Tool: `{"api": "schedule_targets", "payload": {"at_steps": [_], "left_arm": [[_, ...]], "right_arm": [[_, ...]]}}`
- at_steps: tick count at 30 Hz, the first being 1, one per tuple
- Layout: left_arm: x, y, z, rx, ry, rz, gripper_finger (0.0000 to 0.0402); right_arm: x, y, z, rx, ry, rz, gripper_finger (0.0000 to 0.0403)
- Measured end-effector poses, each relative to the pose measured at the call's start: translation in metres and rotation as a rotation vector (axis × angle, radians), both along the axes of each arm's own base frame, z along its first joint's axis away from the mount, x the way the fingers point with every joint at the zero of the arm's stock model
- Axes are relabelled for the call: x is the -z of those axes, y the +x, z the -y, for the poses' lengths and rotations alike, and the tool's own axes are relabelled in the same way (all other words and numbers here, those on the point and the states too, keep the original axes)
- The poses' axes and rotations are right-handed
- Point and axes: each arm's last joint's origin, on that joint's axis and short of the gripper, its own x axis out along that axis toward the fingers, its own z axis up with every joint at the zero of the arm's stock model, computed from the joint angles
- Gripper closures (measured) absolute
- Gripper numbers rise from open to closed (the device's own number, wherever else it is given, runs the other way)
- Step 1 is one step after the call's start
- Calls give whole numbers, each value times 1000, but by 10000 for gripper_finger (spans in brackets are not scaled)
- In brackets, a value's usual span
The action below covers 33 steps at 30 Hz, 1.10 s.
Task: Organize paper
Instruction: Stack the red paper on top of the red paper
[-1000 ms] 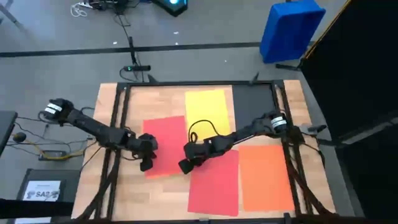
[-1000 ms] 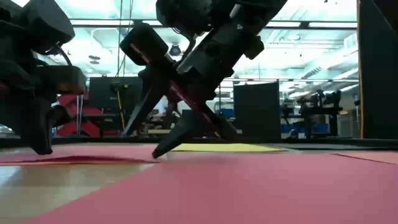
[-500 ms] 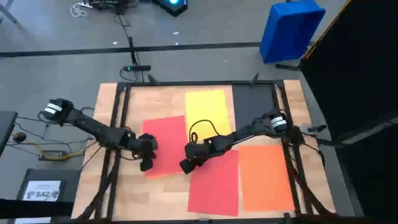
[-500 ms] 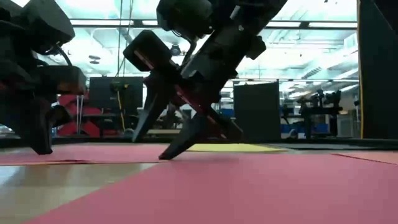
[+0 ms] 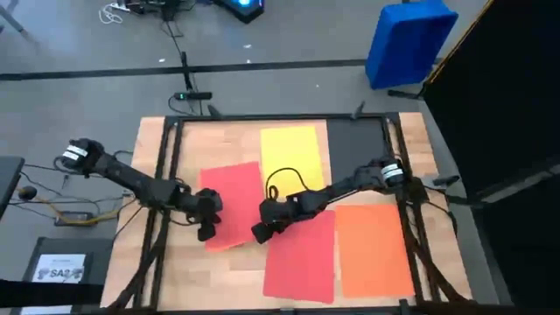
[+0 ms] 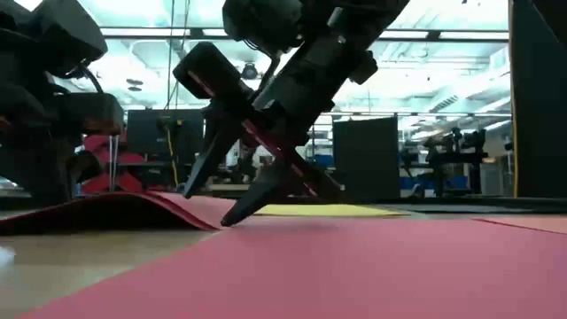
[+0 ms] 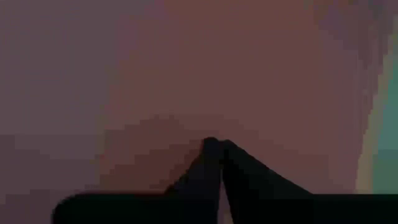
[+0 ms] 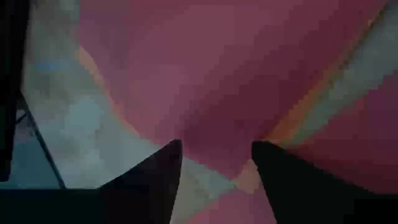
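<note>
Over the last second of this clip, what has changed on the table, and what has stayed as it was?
The upper red sheet has buckled: it lay nearly flat before, and now its edge humps up off the table beside the left gripper, which stays shut and pressed on it. The right gripper has shifted slightly and stays open, tips down by the lower red sheet. The yellow sheet, black sheet and orange sheet have not moved.

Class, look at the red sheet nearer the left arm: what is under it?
The wooden table shows around the left red sheet. In the low view the sheet bulges upward; whatever lies below the hump is covered.
</note>
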Motion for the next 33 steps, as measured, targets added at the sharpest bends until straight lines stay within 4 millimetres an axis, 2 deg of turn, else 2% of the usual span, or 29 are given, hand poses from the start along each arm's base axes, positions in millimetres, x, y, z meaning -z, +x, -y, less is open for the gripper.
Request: {"api": "schedule_targets", "payload": {"at_steps": [18, 33], "left_arm": [[0, -1, 0, 6, 3, -7, 402], [0, 0, 0, 8, 2, -2, 402]], "right_arm": [[-8, 9, 4, 48, -21, 126, 218], [-9, 15, 36, 111, -138, 157, 218]]}}
